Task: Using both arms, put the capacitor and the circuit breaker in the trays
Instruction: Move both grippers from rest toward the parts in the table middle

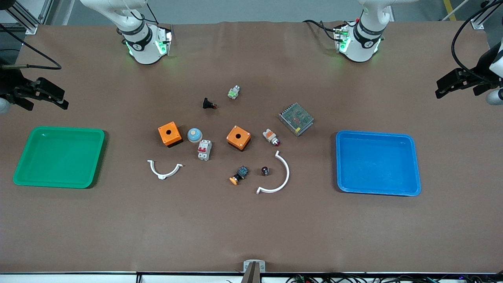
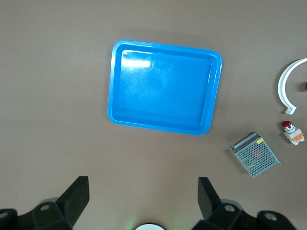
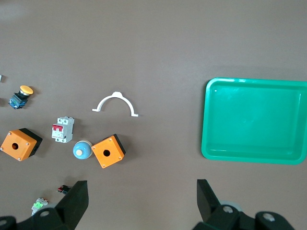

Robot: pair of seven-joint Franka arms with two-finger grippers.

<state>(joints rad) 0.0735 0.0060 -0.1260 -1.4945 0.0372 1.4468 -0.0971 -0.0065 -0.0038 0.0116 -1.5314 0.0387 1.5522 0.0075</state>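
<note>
The capacitor (image 1: 265, 171), a tiny dark cylinder, stands on the brown table inside the curve of a white arc (image 1: 279, 179). The circuit breaker (image 1: 204, 149) (image 3: 63, 130), a white block with red levers, lies beside a blue dome (image 1: 194, 135). My left gripper (image 1: 442, 88) (image 2: 143, 194) hangs open and empty over the table's edge at the left arm's end, by the blue tray (image 1: 339, 165) (image 2: 158, 128). My right gripper (image 1: 61, 99) (image 3: 141, 196) hangs open and empty over the right arm's end, by the green tray (image 1: 98, 157) (image 3: 206, 120).
Two orange boxes (image 1: 169, 133) (image 1: 238, 137), a mesh-covered power supply (image 1: 296, 118), a white-and-orange switch (image 1: 271, 137), a blue-black switch with an orange cap (image 1: 239, 175), a black push-button (image 1: 208, 104), a green-lit part (image 1: 234, 92) and a small white clamp (image 1: 164, 169) lie mid-table.
</note>
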